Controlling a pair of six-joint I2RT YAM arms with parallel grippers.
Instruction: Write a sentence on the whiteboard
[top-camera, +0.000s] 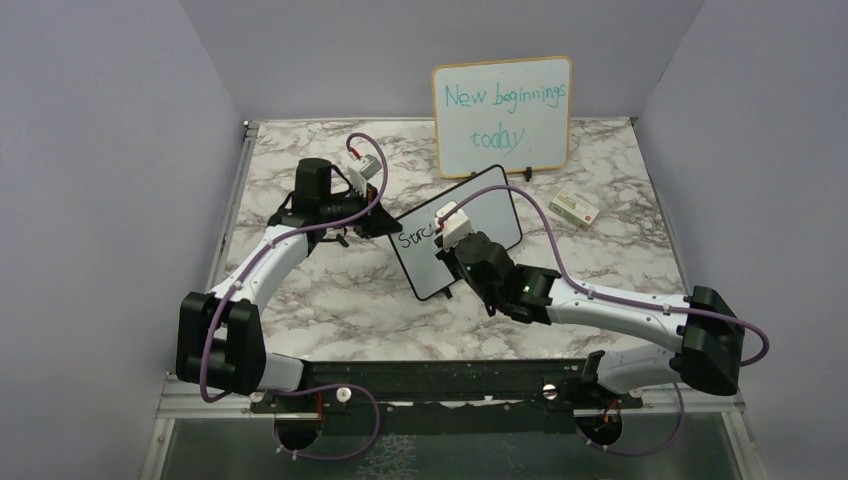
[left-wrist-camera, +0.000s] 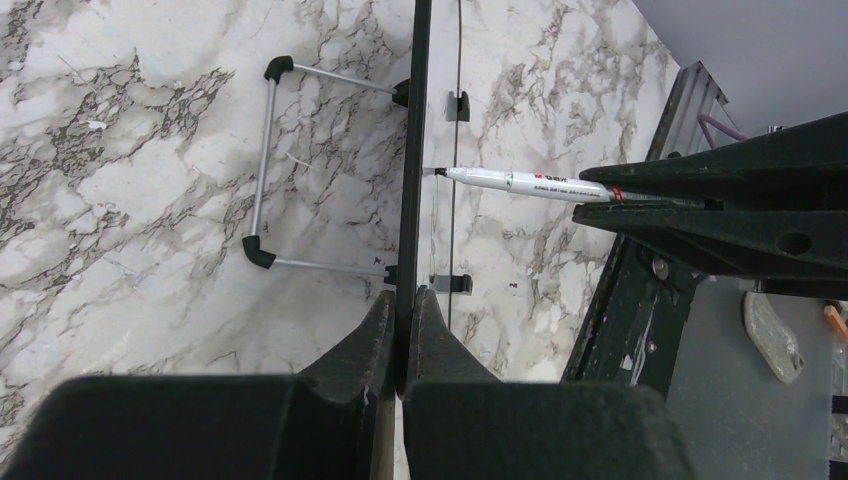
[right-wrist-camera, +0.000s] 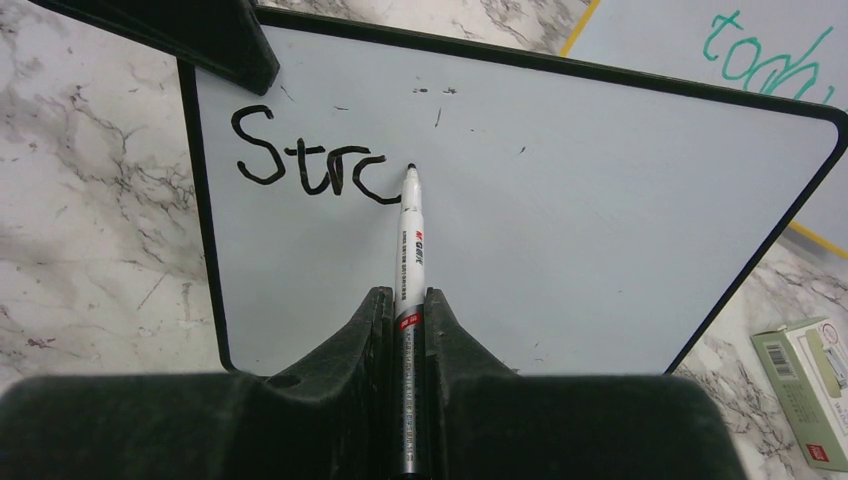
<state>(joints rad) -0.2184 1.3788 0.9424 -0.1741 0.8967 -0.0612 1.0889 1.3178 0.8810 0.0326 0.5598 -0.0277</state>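
Note:
The small black-framed whiteboard (top-camera: 470, 215) (right-wrist-camera: 560, 200) stands tilted at the table's middle, with "Strc" written in black at its upper left. My left gripper (top-camera: 385, 225) (left-wrist-camera: 403, 300) is shut on the board's left edge (left-wrist-camera: 413, 150), seen edge-on in the left wrist view. A white marker (right-wrist-camera: 409, 250) (left-wrist-camera: 520, 183) sits in my right gripper (top-camera: 447, 232) (right-wrist-camera: 407, 300), which is shut on it. The marker's tip rests on the board just right of the "c".
A larger wood-framed board (top-camera: 503, 115) with teal writing stands at the back of the table. A small green-and-white box (top-camera: 575, 209) (right-wrist-camera: 810, 385) lies right of the whiteboard. The board's wire stand (left-wrist-camera: 265, 165) rests on the marble behind it.

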